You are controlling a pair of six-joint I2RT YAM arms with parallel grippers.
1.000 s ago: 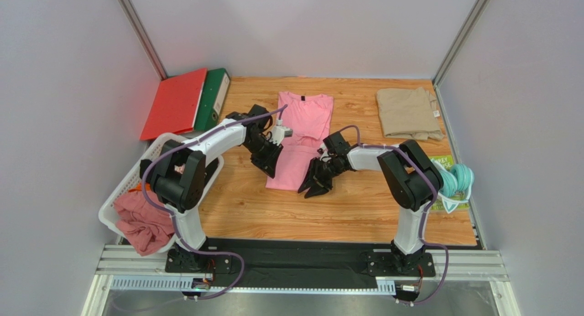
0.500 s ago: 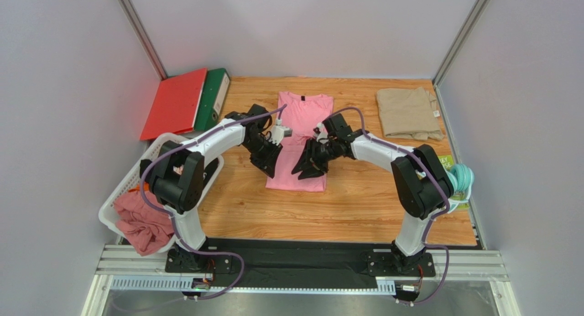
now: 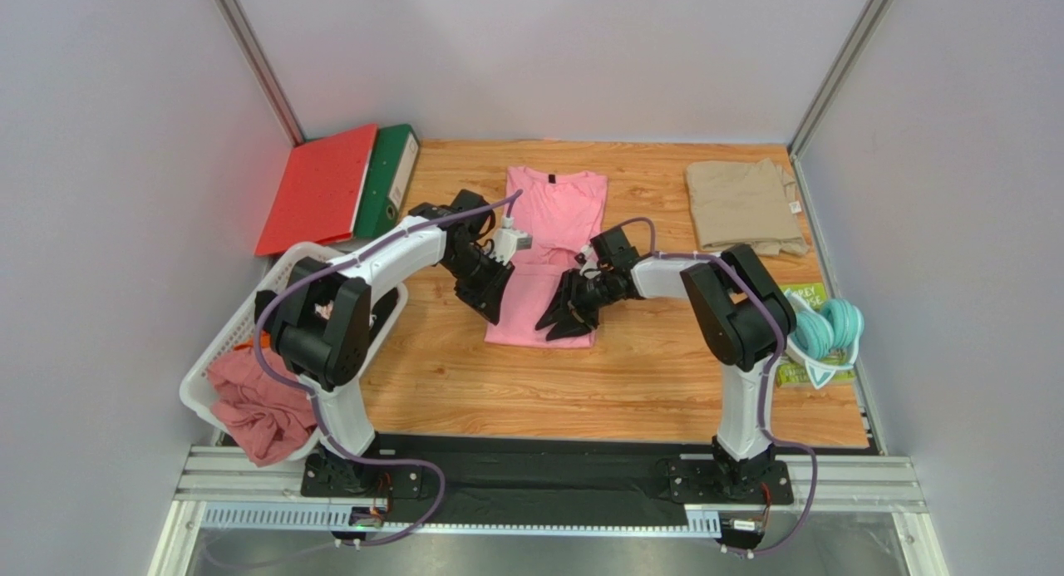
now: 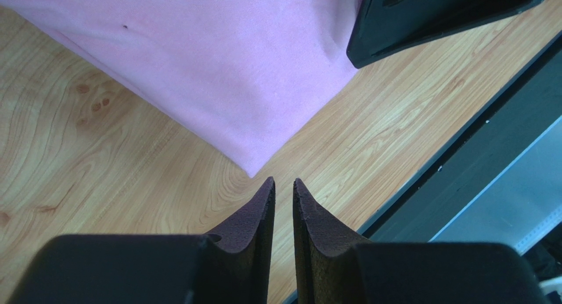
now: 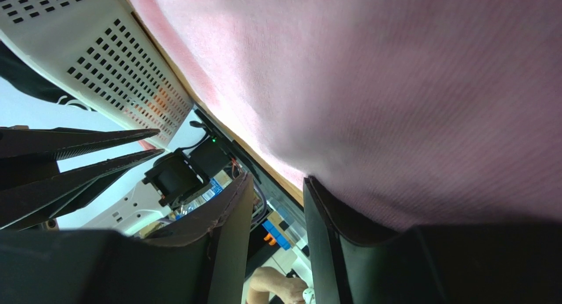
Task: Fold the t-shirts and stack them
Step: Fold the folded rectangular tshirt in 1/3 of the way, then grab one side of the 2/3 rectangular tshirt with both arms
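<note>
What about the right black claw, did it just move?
Yes. The right gripper swung in over the light pink cloth t-shirt, then back toward its near corner.

No text, number or brand is legible in any view. The white spine label on the green binder (image 3: 392, 175) and the print on the green packet (image 3: 801, 297) are too small to read.

Tee (image 3: 556, 215) mid-surface (image 3: 475, 383) | left claw (image 3: 490, 306) off its near-left corner, right claw (image 3: 566, 322) at its near-right | second tee (image 3: 744, 206) far right | binders (image 3: 337, 187) far left | basket (image 3: 222, 342) beside left edge
</note>
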